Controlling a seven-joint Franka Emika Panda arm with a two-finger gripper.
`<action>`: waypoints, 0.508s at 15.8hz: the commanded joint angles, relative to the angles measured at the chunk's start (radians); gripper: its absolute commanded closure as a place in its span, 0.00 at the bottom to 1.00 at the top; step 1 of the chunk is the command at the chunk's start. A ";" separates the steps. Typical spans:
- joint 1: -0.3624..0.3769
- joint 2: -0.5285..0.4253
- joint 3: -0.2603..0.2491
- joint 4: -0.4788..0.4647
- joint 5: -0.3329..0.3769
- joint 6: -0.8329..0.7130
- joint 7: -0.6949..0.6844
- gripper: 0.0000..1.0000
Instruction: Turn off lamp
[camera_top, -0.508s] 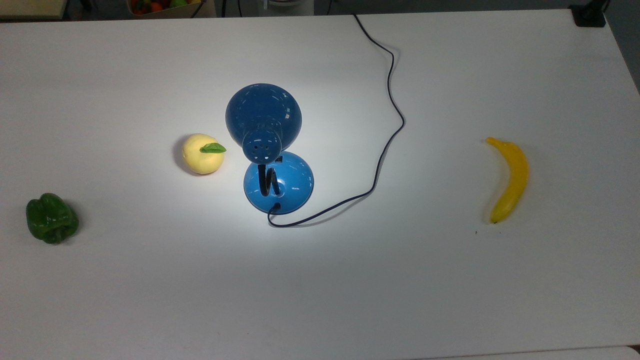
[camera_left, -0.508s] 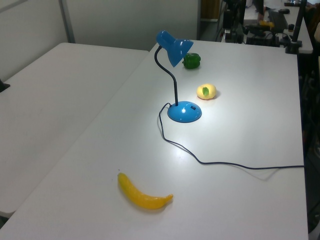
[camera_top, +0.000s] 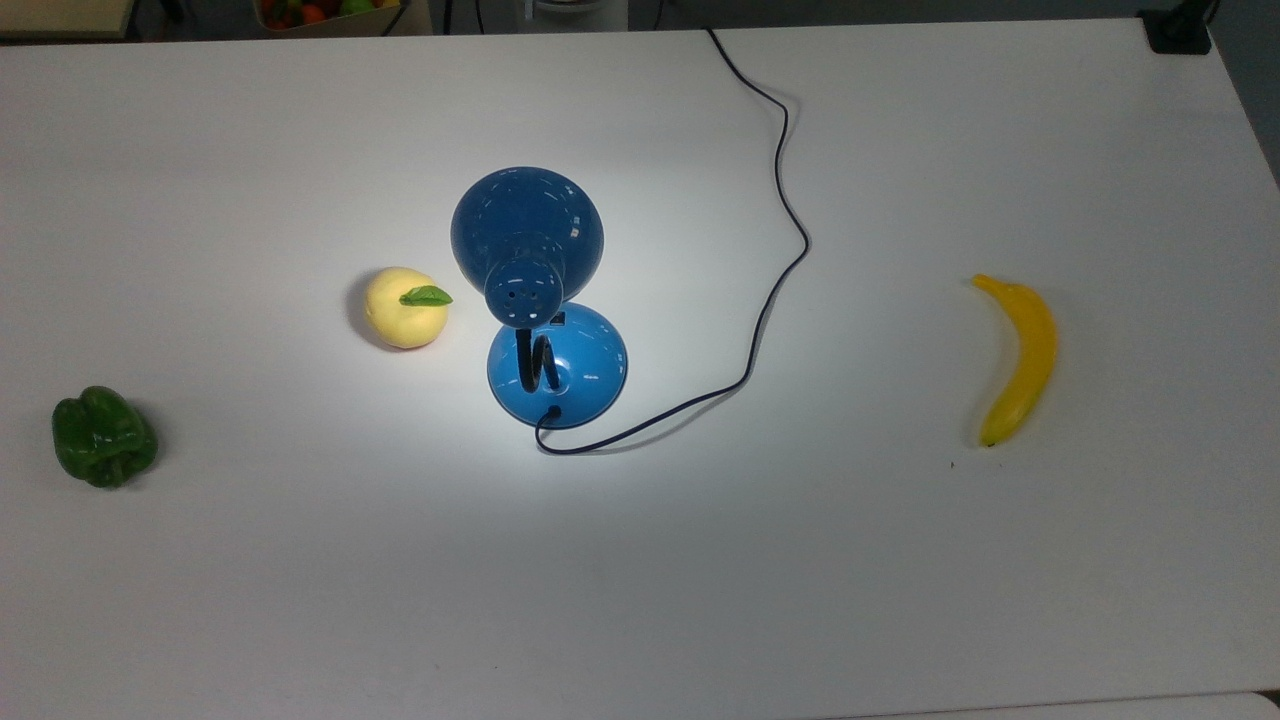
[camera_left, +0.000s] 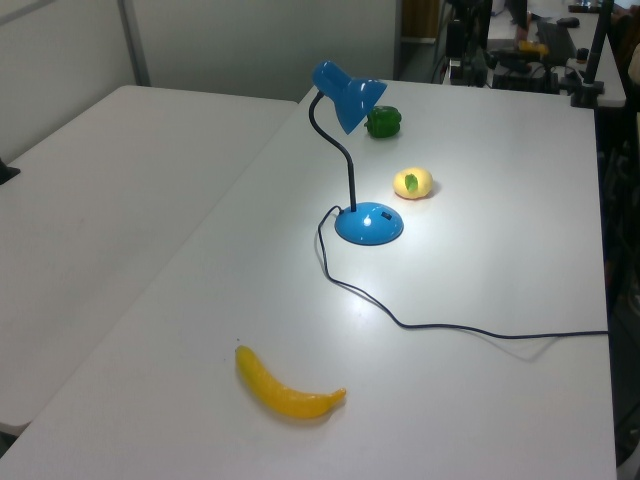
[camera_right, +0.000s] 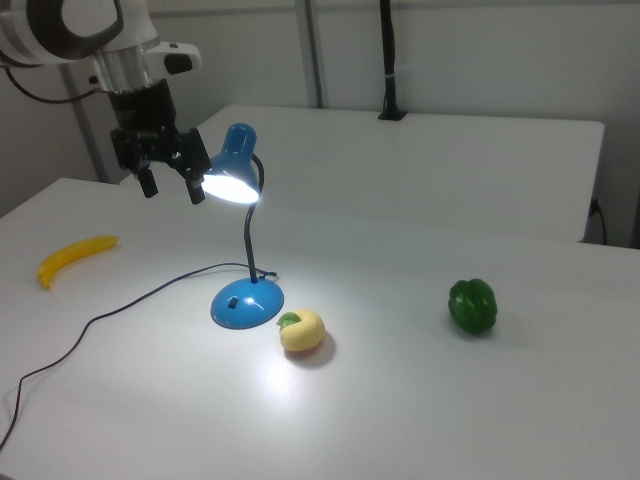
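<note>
Glowing lamp (camera_right: 238, 180) at right view's upper left, task not begun; gripper (camera_right: 170, 186) hangs beside shade, fingers spread, base switch (camera_right: 232, 301) untouched.

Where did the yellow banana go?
The banana lies on the white table at the top view's right, well apart from the lamp, with the lamp's dark cord running between them.

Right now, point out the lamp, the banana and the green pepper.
lamp (camera_top: 575, 365), top view, bare right part of its round blue base.
banana (camera_top: 1024, 358), top view, middle of its yellow curve.
green pepper (camera_right: 472, 305), right view, middle of its glossy body.
</note>
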 joint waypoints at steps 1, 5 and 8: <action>-0.002 -0.004 -0.003 -0.002 0.006 -0.017 -0.017 0.00; -0.001 -0.004 -0.003 -0.002 0.008 -0.018 -0.017 0.00; -0.002 -0.004 -0.003 -0.002 0.016 -0.018 -0.017 0.00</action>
